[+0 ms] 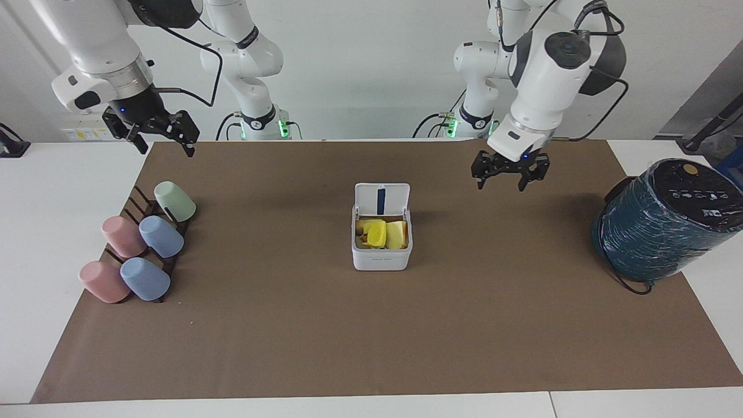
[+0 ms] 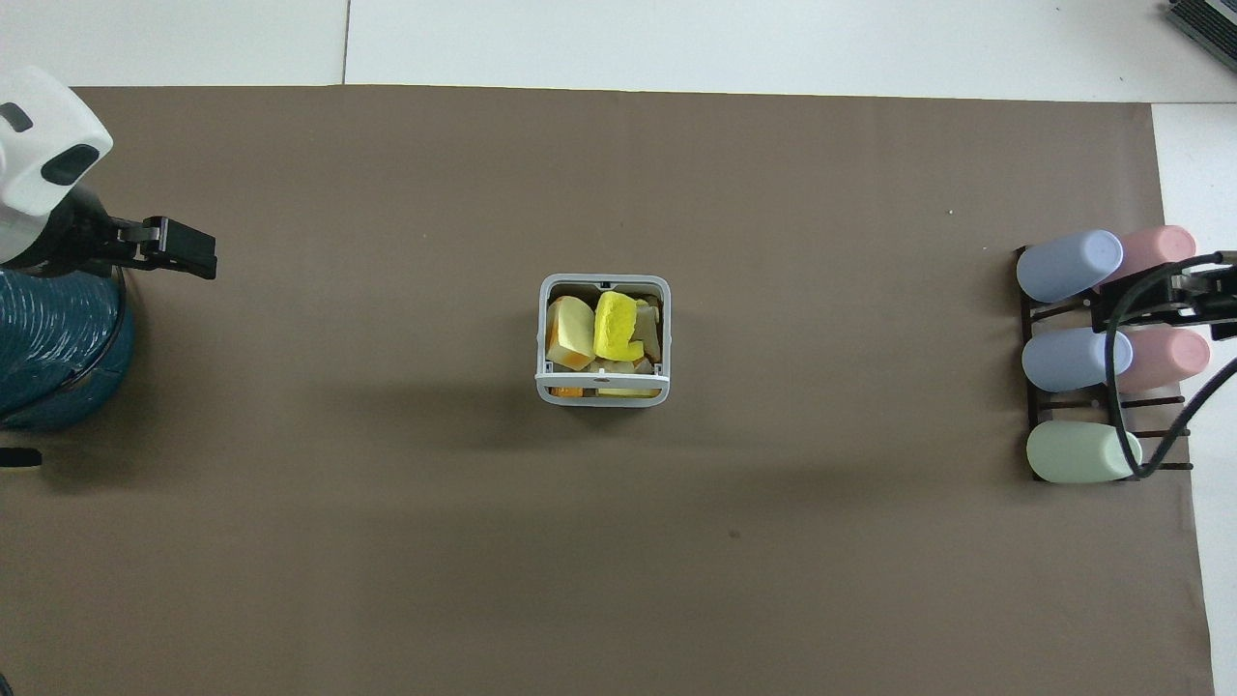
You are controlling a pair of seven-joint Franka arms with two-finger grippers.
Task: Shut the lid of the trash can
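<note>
The white trash can (image 1: 381, 256) stands mid-mat, filled with yellow and orange pieces. Its lid (image 1: 382, 200) stands upright and open on the side nearer the robots, blue strip showing. From overhead the trash can (image 2: 543, 329) shows its open top and the lid (image 2: 602, 380) is edge-on. My left gripper (image 1: 506, 181) is open and empty, in the air over the mat between the trash can and the teal cylinder. In the overhead view my left gripper (image 2: 184, 259) shows beside the cylinder. My right gripper (image 1: 165, 145) is open and waits above the cup rack; overhead it (image 2: 1193, 302) is half hidden.
A large dark teal wrapped cylinder (image 1: 667, 220) with a black cable lies at the left arm's end, also seen overhead (image 2: 48, 348). A dark rack of several pastel cups (image 1: 139, 244) sits at the right arm's end, also overhead (image 2: 1092, 358). Brown mat (image 1: 371, 337) covers the table.
</note>
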